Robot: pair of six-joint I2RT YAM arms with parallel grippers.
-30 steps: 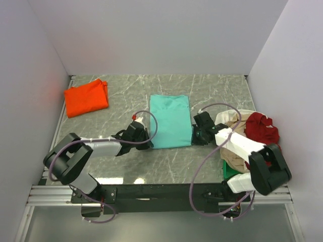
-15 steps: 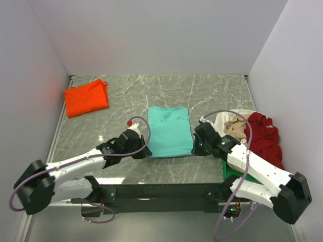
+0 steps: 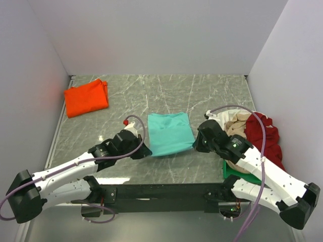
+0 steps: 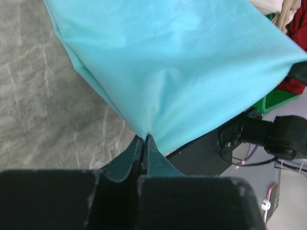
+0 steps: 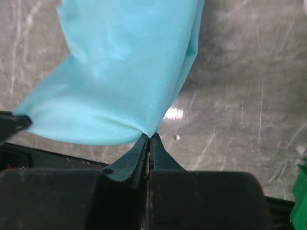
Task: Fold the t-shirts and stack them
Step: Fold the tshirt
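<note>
The teal t-shirt [image 3: 170,132] hangs between both grippers above the table's middle, its near edge lifted. My left gripper [image 3: 144,150] is shut on its near left corner, seen close in the left wrist view [image 4: 145,136]. My right gripper [image 3: 197,145] is shut on its near right corner, seen in the right wrist view [image 5: 149,136]. The teal cloth fills both wrist views [image 4: 182,62] [image 5: 124,72]. A folded orange t-shirt [image 3: 86,97] lies at the far left. A heap of dark red [image 3: 267,132], beige [image 3: 238,125] and white [image 3: 233,171] shirts sits in a green bin at the right.
Grey marble tabletop [image 3: 151,91] bounded by white walls on three sides. A black rail [image 3: 161,192] runs along the near edge. The right arm's cable loops over the shirt heap.
Both grippers have pulled the teal shirt's near corners up and toward the near edge. The shirt looks shorter from above. Both arms have stretched out across the front.
</note>
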